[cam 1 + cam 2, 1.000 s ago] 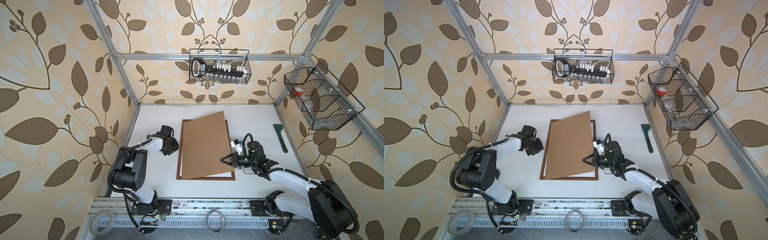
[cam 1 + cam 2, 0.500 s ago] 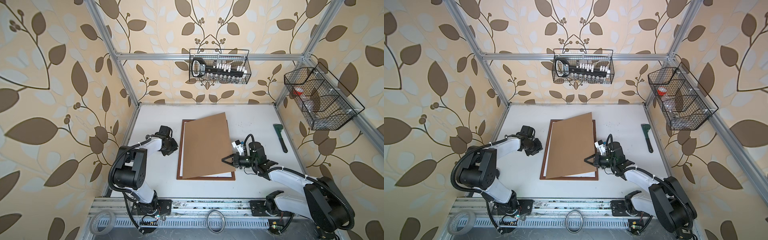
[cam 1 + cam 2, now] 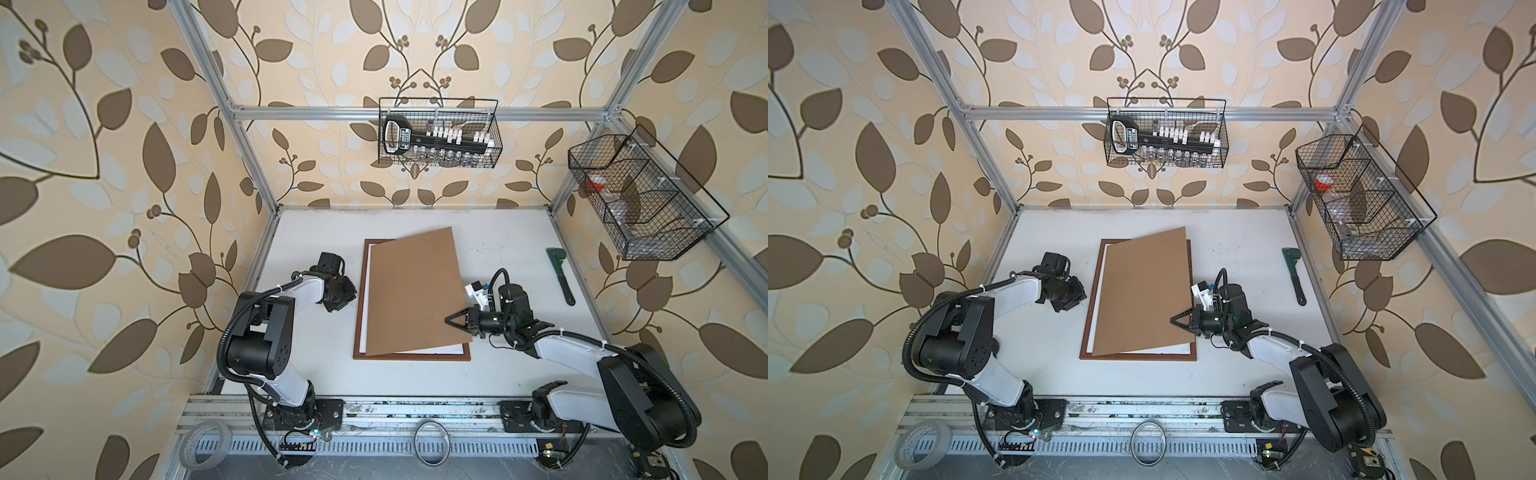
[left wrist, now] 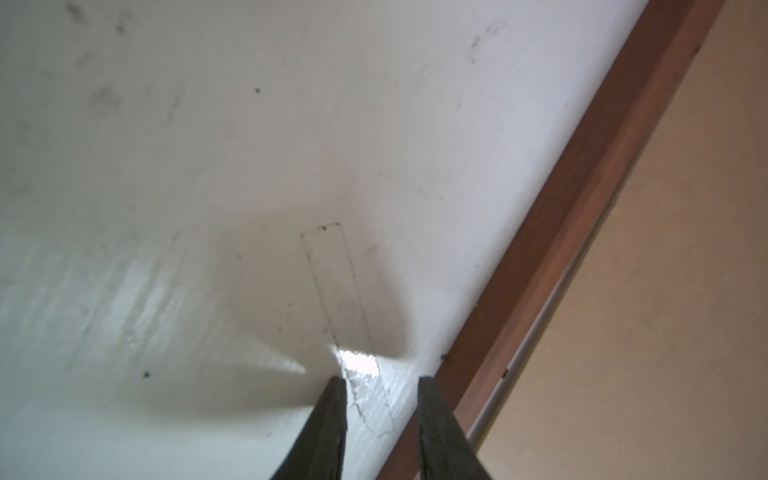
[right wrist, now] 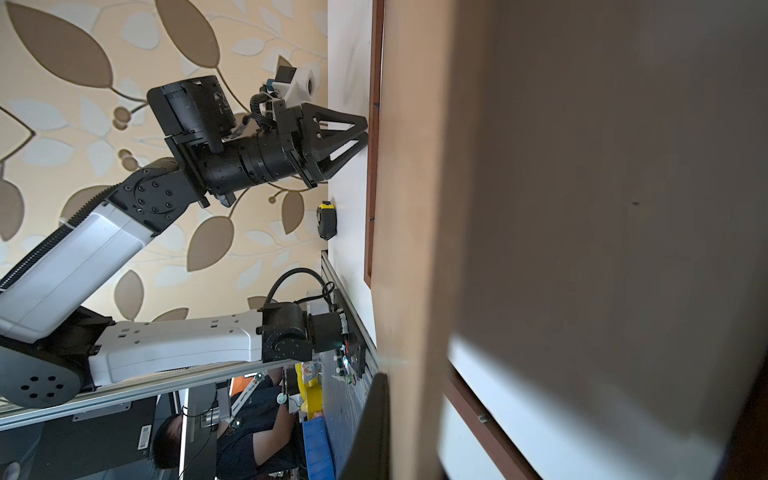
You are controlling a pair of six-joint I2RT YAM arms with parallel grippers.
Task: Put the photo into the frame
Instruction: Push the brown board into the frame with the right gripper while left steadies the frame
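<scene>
Our right gripper [image 3: 448, 321], clamped on the backing board [image 3: 415, 291], now holds it slightly further right; we judge it squaring up over the frame [image 3: 415, 356].

The place I work in from afar is a robotics lab cell. The leaf wallpaper [image 3: 104, 166] is only panels set inside a cage of aluminium posts [image 3: 245, 137]. The white table [image 3: 324, 353] ends at a slotted rail [image 3: 415, 409], where the left arm [image 3: 286, 386] and right arm [image 3: 569, 351] are bolted down. A back basket [image 3: 494, 137] and a side basket [image 3: 673, 249] hang on the cage. A wrench [image 3: 561, 276] lies on the table and a tape roll [image 3: 205, 444] on the front ledge. Beyond the cell, my right wrist view shows a person [image 5: 249, 432] beside a blue bin [image 5: 318, 451].
</scene>
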